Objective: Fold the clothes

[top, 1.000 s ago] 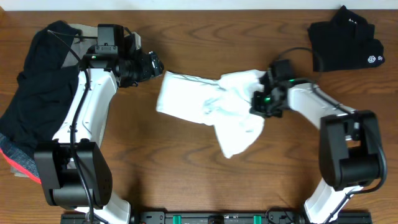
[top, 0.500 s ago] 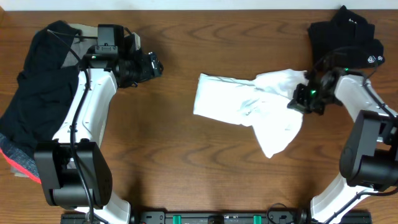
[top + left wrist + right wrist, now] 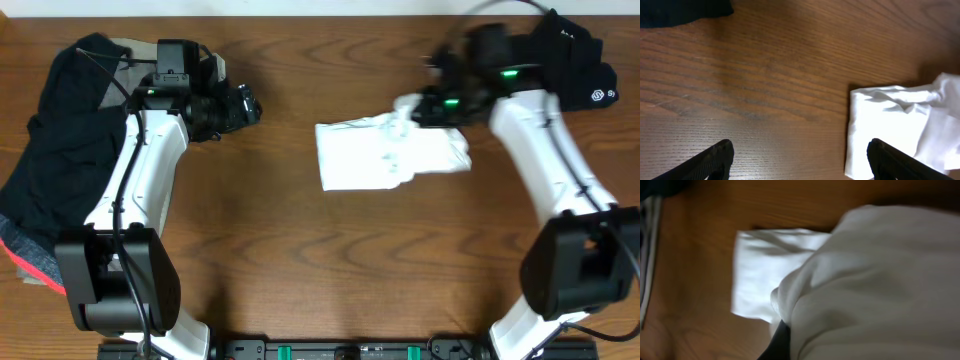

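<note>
**Right gripper pinches the white T-shirt; left gripper hangs with its jaws wide apart**

The right gripper (image 3: 421,108) is closed tight on a bunched fold of the white T-shirt (image 3: 388,158), at the shirt's upper right part. In the right wrist view the cloth (image 3: 865,280) billows over the gripper and fills most of the picture. Only a dark sliver of one finger (image 3: 779,341) shows beneath it, so the pinch itself is hidden by fabric. A flatter panel of the shirt lies farther out on the wood. From overhead, the shirt lies right of the middle of the table (image 3: 300,270) as a rough rectangle. Its left edge is fairly straight, and its right side is crumpled and drawn up toward the gripper. The right arm reaches in from the right edge, passing just beside a black garment (image 3: 575,62) with small white logos in the far right corner. That garment lies apart from the white shirt.

The left gripper (image 3: 250,103) stands well apart from the shirt, with its jaws spread wide and nothing between them. Its wrist view shows both fingertips (image 3: 715,159) low in the frame, the left one over bare wood and the right one over the white shirt, with the shirt's left edge (image 3: 890,125) ahead to the right. A heap of dark garments (image 3: 60,150) lies along the table's left edge, behind the left arm, with a red-hemmed piece (image 3: 30,262) at its near end.
</note>
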`<action>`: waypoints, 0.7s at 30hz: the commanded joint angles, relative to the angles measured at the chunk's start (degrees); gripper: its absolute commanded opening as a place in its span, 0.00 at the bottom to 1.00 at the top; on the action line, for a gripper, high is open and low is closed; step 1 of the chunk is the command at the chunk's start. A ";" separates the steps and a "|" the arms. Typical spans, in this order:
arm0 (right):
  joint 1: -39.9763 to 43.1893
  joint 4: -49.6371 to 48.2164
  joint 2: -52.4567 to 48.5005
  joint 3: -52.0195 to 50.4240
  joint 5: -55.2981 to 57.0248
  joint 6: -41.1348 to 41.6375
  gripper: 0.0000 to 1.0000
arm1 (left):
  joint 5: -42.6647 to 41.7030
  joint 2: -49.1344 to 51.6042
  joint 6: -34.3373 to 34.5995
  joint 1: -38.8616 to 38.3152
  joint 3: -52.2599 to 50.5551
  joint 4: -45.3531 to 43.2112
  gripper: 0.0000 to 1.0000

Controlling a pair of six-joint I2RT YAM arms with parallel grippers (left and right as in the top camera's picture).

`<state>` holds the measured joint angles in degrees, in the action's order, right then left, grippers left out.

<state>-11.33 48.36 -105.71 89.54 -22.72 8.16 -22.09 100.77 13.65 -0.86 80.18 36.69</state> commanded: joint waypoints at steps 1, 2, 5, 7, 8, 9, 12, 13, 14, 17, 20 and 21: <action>-7.61 -2.08 0.61 0.90 3.54 3.50 0.01 | 0.31 0.31 -0.55 0.13 -0.24 0.22 0.86; -9.73 -2.89 0.26 0.90 4.63 4.17 0.01 | 0.31 0.33 -0.55 0.13 -0.24 0.22 0.86; -14.71 -3.85 -1.86 0.90 7.06 5.09 0.01 | 0.31 0.35 -0.57 0.13 -0.24 0.22 0.86; -17.03 -3.37 -3.63 0.90 8.83 5.16 0.01 | 0.31 0.37 -0.57 0.13 -0.24 0.26 0.86; -17.88 -2.99 -4.50 0.90 9.75 5.64 0.01 | 0.31 0.39 -0.59 0.13 -0.24 0.37 0.86; -18.27 -2.80 -4.98 0.90 10.10 5.95 0.01 | 0.31 0.39 -0.76 0.13 -0.24 0.42 0.86; -18.67 -2.82 -5.22 0.90 10.19 6.19 0.01 | 0.33 0.39 -1.22 0.15 -0.24 0.42 0.87; -18.69 -2.89 -5.22 1.03 10.32 6.19 0.01 | 0.35 0.42 -1.22 0.15 -0.24 0.37 0.86; -18.67 -2.64 -5.22 1.44 10.32 6.19 0.01 | 0.35 0.42 -1.22 0.15 -0.24 0.35 0.86; -18.27 -2.56 -5.22 1.70 10.32 6.19 0.01 | 1.33 0.42 -1.20 0.15 -0.24 0.15 0.86; -18.10 -2.10 -5.22 2.27 10.60 5.84 0.01 | 3.96 0.42 -1.16 0.42 -0.24 -0.11 0.86; -18.16 -1.84 -5.22 2.54 10.93 5.01 0.01 | 4.61 0.42 -1.11 0.72 -0.24 -0.48 0.87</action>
<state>-29.80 46.22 -111.11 90.19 -12.97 13.39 -20.38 100.77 13.41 -0.80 80.18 36.64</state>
